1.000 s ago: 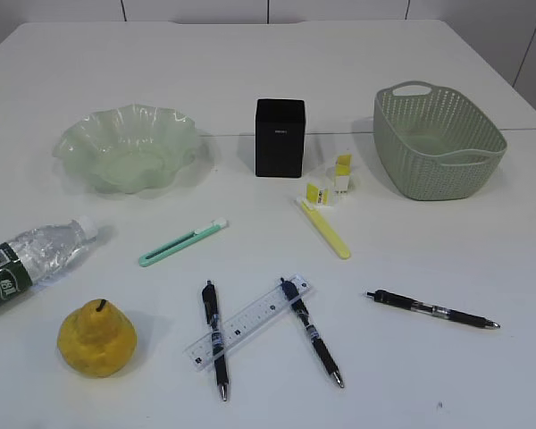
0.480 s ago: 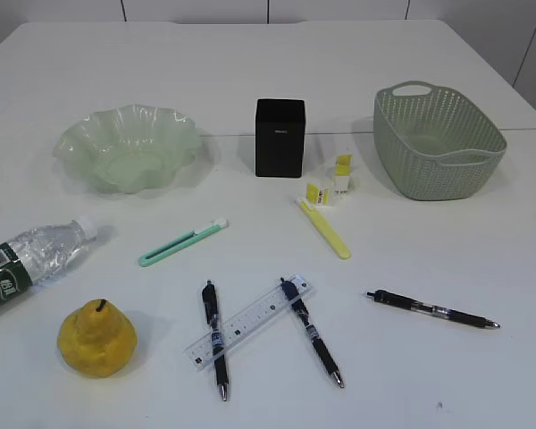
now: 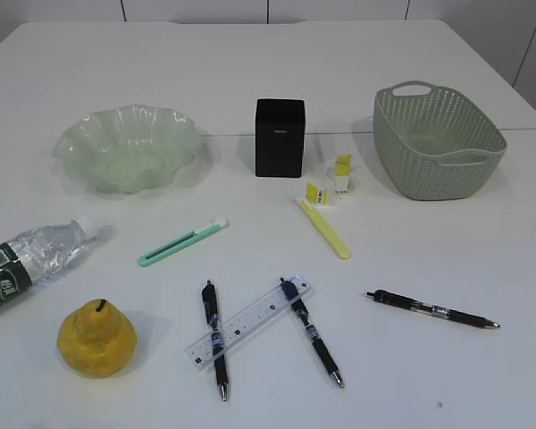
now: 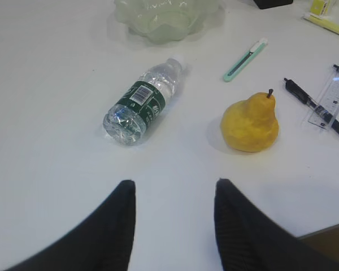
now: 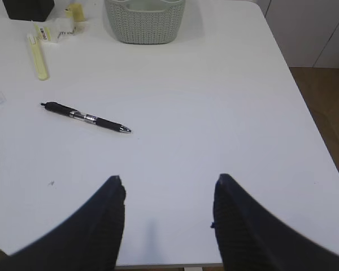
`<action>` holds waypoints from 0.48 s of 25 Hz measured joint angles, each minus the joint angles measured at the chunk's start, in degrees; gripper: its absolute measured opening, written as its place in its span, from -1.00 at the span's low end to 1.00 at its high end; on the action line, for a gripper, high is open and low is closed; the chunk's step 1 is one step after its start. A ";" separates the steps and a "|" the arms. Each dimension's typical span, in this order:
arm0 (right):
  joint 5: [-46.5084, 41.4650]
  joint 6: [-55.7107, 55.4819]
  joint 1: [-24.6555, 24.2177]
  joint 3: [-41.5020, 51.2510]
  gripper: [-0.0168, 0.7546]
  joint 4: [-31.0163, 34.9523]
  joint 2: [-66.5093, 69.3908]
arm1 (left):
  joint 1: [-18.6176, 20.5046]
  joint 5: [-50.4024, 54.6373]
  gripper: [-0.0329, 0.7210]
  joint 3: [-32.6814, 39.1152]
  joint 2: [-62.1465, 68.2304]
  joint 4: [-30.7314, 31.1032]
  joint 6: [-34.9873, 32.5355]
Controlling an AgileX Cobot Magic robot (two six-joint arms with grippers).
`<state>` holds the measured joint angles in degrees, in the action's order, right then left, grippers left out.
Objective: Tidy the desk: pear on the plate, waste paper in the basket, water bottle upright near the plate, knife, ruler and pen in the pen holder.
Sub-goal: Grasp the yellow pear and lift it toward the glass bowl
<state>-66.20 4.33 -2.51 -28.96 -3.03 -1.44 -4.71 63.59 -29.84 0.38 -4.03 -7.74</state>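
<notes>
Nothing is being held: the left gripper (image 4: 172,223) is hanging with its jaws apart over bare desk (image 3: 429,232), and the right gripper (image 5: 166,217) is likewise standing open and empty near the desk's right edge.

The pear (image 3: 96,338) is sitting upright on the near left of the desk, stem up, well apart from the plate (image 3: 127,147) behind it. It is looking firm, lumpy and fairly weighty; a grip across its broad lower body is appearing safest, since the narrower neck would likely be slipping out.

The water bottle (image 3: 27,261) is lying on its side just behind the pear, cap pointing toward the plate. It is seeming smooth and apt to be rolling; taking it across the labelled waist is advisable.

The ruler (image 3: 248,322) is lying flat between two pens, overlapping both. It is thin and hard to lift off the surface.

The waste paper (image 3: 330,183) is resting between the pen holder (image 3: 280,137) and the basket (image 3: 438,138); it is light and crushable
</notes>
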 joint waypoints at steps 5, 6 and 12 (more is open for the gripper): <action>0.00 0.00 0.00 0.00 0.04 0.00 0.00 | 0.00 0.00 -0.09 0.00 0.00 0.00 0.00; 0.00 0.00 0.00 0.00 0.04 0.00 0.00 | 0.00 0.00 -0.09 0.00 0.00 0.00 0.00; 0.00 0.00 0.00 0.00 0.04 0.00 0.00 | 0.00 0.00 -0.10 0.00 0.00 0.00 0.00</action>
<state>-66.20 4.33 -2.51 -28.96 -3.03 -1.44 -4.71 63.59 -29.84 0.38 -4.03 -7.74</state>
